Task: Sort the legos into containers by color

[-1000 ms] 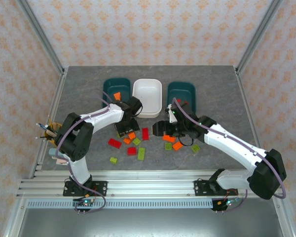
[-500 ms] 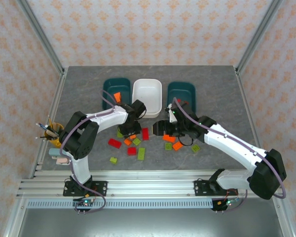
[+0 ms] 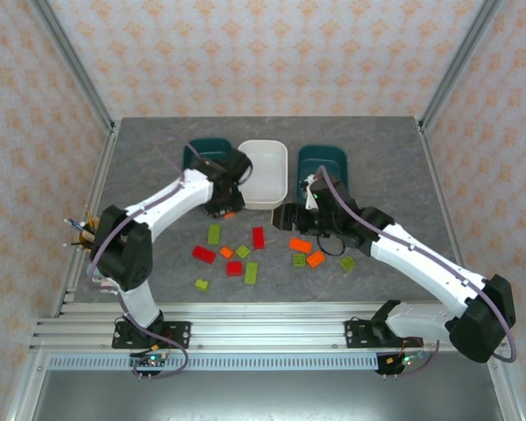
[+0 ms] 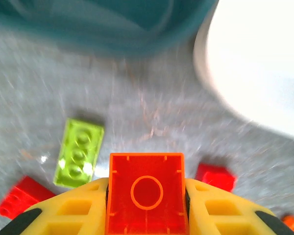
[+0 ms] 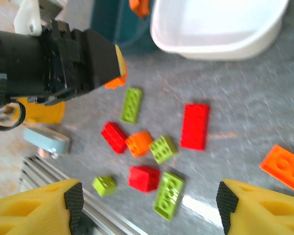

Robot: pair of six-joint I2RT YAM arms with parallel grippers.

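1. Left claw (image 3: pixel 222 207): narrowed. An orange brick (image 4: pixel 146 191) is being gripped between its fingers above the table (image 3: pixel 149 175), close to the left teal tub (image 3: pixel 197 151) and the white tub (image 3: pixel 263 167).
2. Right claw (image 5: pixel 149 198): being held wide over the loose legos (image 3: pixel 259 237), nothing gripped.
3. Step, as judged: the orange brick is being delivered to the left teal tub, where an orange piece (image 5: pixel 139 6) is lying.
4. Next move, as judged: the brick is to be brought past that tub's rim and released, and the neighbouring white tub avoided.
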